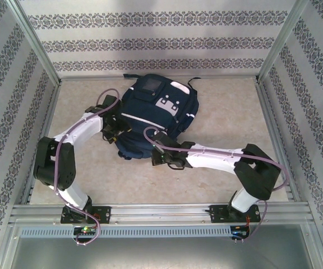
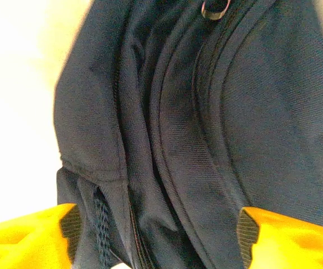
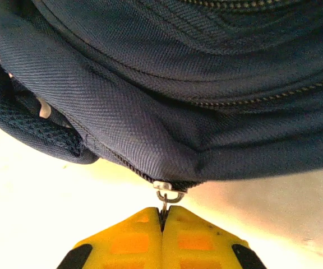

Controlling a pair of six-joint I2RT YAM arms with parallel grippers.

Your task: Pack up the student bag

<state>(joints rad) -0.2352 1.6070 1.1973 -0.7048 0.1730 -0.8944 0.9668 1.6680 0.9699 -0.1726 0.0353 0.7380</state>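
Observation:
The student bag [image 1: 156,109] lies in the middle of the table, navy with white stripes and grey patches, its front facing up. My left gripper [image 1: 115,130] is at the bag's near-left corner. In the left wrist view its yellow fingers [image 2: 32,241] stand wide apart, open, with navy seams and zip lines of the bag [image 2: 206,112] between and beyond them. My right gripper [image 1: 161,157] is at the bag's near edge. In the right wrist view it [image 3: 162,216] is shut on a thin metal zipper pull [image 3: 164,203], which hangs from a slider under the bag's bottom fold [image 3: 178,84].
The beige table [image 1: 223,112] is boxed in by patterned walls and metal posts [image 1: 35,39]. A metal rail [image 1: 161,213] with both arm bases runs along the near edge. Free tabletop lies right and left of the bag. A small metal ring [image 2: 215,10] sits at the bag's top seam.

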